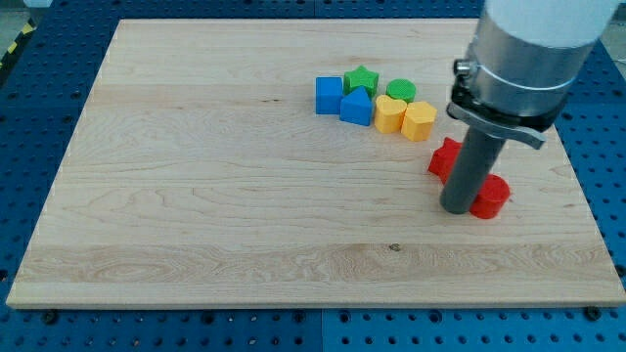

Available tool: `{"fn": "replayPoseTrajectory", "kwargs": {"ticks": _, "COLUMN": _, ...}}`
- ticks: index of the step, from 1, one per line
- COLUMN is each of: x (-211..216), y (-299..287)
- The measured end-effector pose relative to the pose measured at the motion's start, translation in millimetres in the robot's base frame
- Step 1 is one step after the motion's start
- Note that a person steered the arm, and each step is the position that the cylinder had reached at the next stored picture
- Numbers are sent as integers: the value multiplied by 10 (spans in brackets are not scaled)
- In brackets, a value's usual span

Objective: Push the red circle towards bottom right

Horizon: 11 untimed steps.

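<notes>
While touching my tip point(457, 208), red circle point(491, 197) lies flat.

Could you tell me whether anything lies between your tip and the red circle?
Nothing: in the camera view my tip sits right against the left edge of the red circle, with no gap showing. The other red block lies behind the rod.

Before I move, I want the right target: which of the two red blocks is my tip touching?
The red circle, at the view's right of my tip. It is the lower red block; the other red block sits above, half hidden behind the rod.
</notes>
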<state>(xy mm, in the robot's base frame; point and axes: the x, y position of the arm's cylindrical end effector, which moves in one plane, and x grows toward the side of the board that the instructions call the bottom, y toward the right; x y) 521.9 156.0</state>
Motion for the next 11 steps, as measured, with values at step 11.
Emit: {"fn": "replayPoseTrajectory", "kwargs": {"ticks": 11, "x": -128, "y": 212}}
